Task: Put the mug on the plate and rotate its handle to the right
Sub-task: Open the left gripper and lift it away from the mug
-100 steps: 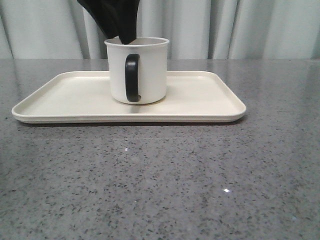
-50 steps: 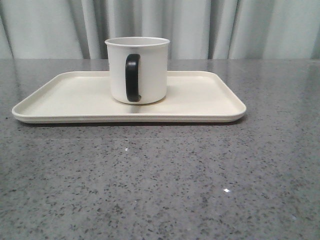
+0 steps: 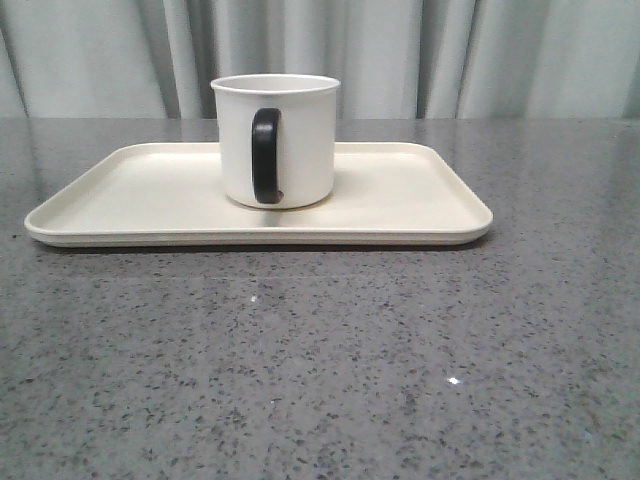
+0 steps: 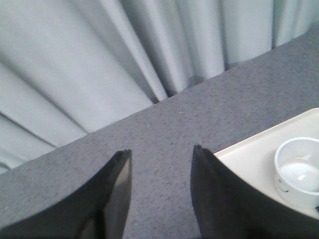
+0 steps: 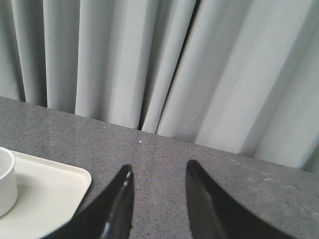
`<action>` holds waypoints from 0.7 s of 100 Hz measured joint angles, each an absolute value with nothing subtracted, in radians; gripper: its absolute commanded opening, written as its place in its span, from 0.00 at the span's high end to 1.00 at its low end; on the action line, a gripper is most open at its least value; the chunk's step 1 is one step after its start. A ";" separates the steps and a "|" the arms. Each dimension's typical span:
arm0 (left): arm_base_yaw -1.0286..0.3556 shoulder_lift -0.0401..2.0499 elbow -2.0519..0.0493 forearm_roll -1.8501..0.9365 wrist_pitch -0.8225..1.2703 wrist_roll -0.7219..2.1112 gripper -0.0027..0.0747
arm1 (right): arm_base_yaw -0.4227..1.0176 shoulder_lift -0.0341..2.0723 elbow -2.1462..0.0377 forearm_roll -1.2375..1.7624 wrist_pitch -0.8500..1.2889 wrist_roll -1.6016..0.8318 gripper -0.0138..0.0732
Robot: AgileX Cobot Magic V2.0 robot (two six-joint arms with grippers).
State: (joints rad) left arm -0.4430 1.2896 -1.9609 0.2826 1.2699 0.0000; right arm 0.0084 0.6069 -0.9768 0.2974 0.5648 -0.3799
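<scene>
Left wrist view shows the left gripper [image 4: 160, 164] with its two dark fingers spread apart and nothing between them, raised over bare grey speckled worktop [image 4: 164, 124]. Off to one side of it lies a corner of the plate [image 4: 249, 154], with the mug [image 4: 299, 172] standing on it, seen from above so that its hollow inside shows. The right gripper [image 5: 157, 181] is likewise parted and holds nothing; beyond its fingers the right wrist view takes in another rounded corner of the plate and a sliver of the mug's white wall at the picture's edge.

There is one mug, one plate and one handle [image 3: 264, 156], and two grippers.

In the front view the mug stands upright on the plate, a little left of its middle and toward the far rim, with the black handle turned straight at the camera. The plate lies flat on the worktop. No gripper or arm appears in this view, and nothing stands between the camera and the mug.

Pleated pale curtains [image 3: 400, 55] hang behind the worktop in all three views. Only the left wrist view shows the inside of the mug; only the front view shows the handle whole.
</scene>
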 measured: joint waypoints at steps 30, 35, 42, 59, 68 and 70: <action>-0.255 1.010 -1.611 0.288 1.277 0.000 0.87 | 0.008 0.607 -0.977 0.297 0.565 -0.380 0.52; -0.238 0.976 -1.547 0.288 1.277 0.000 0.96 | 0.008 0.607 -0.977 0.297 0.565 -0.380 0.52; -0.224 0.933 -1.458 0.288 1.277 0.000 0.99 | 0.008 0.607 -0.977 0.297 0.566 -0.380 0.52; -0.220 0.850 -1.267 0.282 1.254 -0.032 0.99 | 0.008 0.607 -0.977 0.297 0.575 -0.380 0.52; -0.220 0.818 -1.188 0.282 1.223 -0.056 0.99 | 0.008 0.607 -0.977 0.297 0.575 -0.380 0.52; -0.220 0.810 -1.173 0.282 1.214 -0.061 0.99 | 0.008 0.609 -0.977 0.297 0.573 -0.380 0.52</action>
